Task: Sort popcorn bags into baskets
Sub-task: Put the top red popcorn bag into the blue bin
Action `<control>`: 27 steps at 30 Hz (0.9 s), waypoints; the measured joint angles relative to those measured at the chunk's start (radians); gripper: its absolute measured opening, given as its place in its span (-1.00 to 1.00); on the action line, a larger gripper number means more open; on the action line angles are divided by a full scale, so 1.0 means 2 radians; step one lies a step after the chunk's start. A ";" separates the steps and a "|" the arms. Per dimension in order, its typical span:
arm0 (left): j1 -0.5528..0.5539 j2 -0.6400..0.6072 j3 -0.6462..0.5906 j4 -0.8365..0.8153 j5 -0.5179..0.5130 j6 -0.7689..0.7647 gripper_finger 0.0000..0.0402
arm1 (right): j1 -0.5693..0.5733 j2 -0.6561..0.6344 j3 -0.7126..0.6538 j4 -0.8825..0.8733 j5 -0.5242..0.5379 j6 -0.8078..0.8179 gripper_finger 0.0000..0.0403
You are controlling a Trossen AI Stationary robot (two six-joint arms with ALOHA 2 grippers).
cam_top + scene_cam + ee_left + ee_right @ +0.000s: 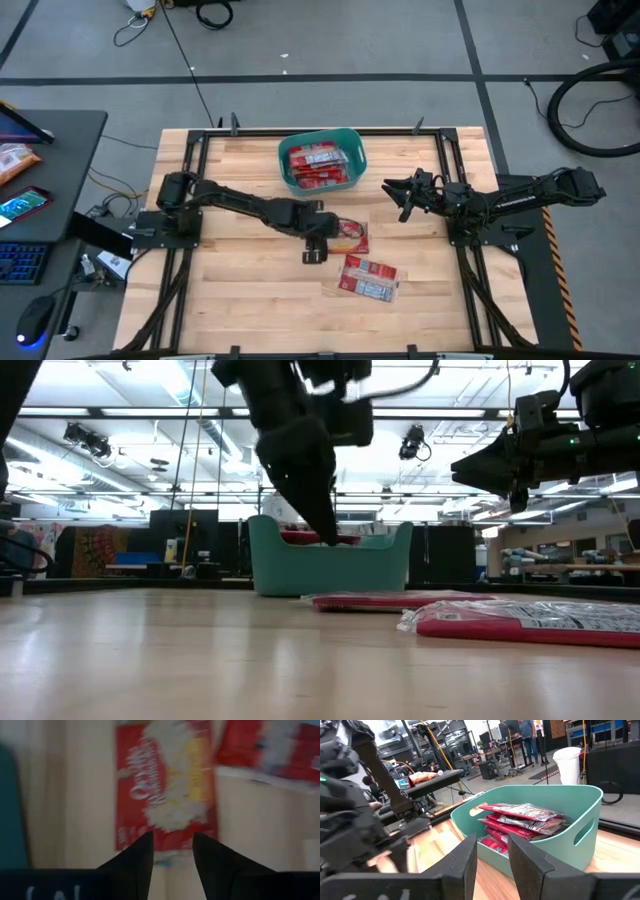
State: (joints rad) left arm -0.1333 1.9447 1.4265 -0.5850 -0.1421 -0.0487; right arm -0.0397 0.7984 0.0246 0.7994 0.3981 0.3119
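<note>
In the middle of the desk point(240, 290), our left pincer point(318, 240) hangs just above a popcorn bag point(348, 235) lying flat on the wood. In the left wrist view its two fingers point(132, 862) stand parted with a narrow gap and nothing between them, their tips over the near short edge of that bag point(165, 790). The low view shows the arm coming down steeply, its tip close to the bag.

We judge the step in hand to be the pickup of this bag. To do it well, we would keep the fingers straddling the bag's edge, come down until one tip can slide under or pinch the seam, and close only once the film sits between them. A flat packet gives little to grip, so a bite on the crimped end should hold better than one on the middle panel.

Toward the front of the desk lies a second bag point(368, 278), just beside the first and apart from it; it waits its turn.

Behind them stands the teal basket point(291, 150), already holding several stacked bags point(322, 163).

At the right, our right pincer point(395, 190) hovers beside the basket, fingers point(462, 865) apart and empty, pointing at the tub point(555, 835).
</note>
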 joint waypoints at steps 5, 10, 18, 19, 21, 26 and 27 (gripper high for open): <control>-0.026 0.010 0.001 0.044 -0.014 0.031 -0.27 | 0.000 0.000 0.000 0.001 0.000 0.000 -0.43; -0.049 0.032 0.000 0.056 -0.043 0.033 -0.06 | 0.000 0.001 0.000 0.005 0.000 0.000 -0.43; -0.065 0.076 0.000 0.080 -0.095 0.044 0.40 | 0.000 0.004 0.000 0.008 0.000 0.000 -0.43; -0.065 0.081 0.000 0.086 -0.102 0.047 0.42 | 0.000 0.005 0.000 0.007 0.000 0.000 -0.43; -0.068 0.087 0.001 0.084 -0.123 0.057 0.44 | 0.000 0.005 0.000 0.008 0.000 0.000 -0.43; -0.071 0.095 0.002 0.079 -0.160 0.082 0.38 | 0.000 0.006 0.000 0.011 0.000 0.000 -0.43; -0.071 0.096 0.002 0.077 -0.163 0.085 0.35 | 0.000 0.006 0.000 0.011 0.000 0.000 -0.43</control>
State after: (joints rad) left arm -0.2752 2.1357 1.4307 -0.4305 -0.4686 0.1222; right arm -0.0395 0.8107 0.0246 0.8207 0.3981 0.3119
